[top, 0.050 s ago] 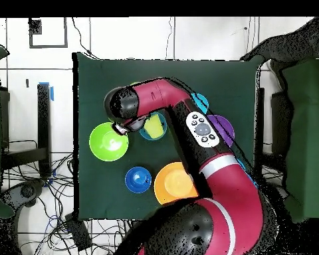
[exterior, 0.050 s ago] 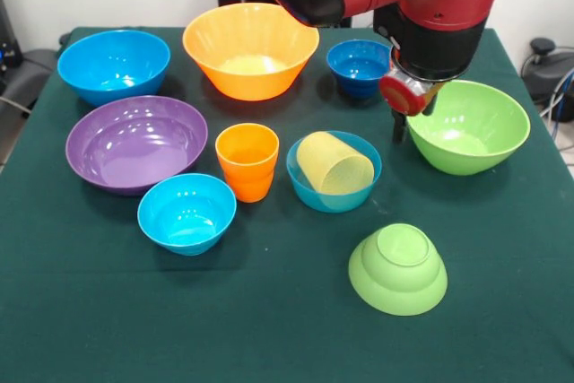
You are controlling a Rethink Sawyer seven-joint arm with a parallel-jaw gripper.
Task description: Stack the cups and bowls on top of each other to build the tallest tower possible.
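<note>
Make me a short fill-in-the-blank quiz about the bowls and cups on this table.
1. The pale yellow cup lies on its side inside a light ____ bowl.
2. The small lime green bowl sits ____ down.
3. The orange cup stands upright beside the large ____ bowl.

Answers: blue; upside; purple

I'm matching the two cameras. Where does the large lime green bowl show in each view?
Front view: the large green bowl sits at right, just right of the gripper.
Overhead view: it sits at left, beside the arm's end.
Shared landmark: the dark blue bowl, between the green bowl and the orange bowl.
</note>
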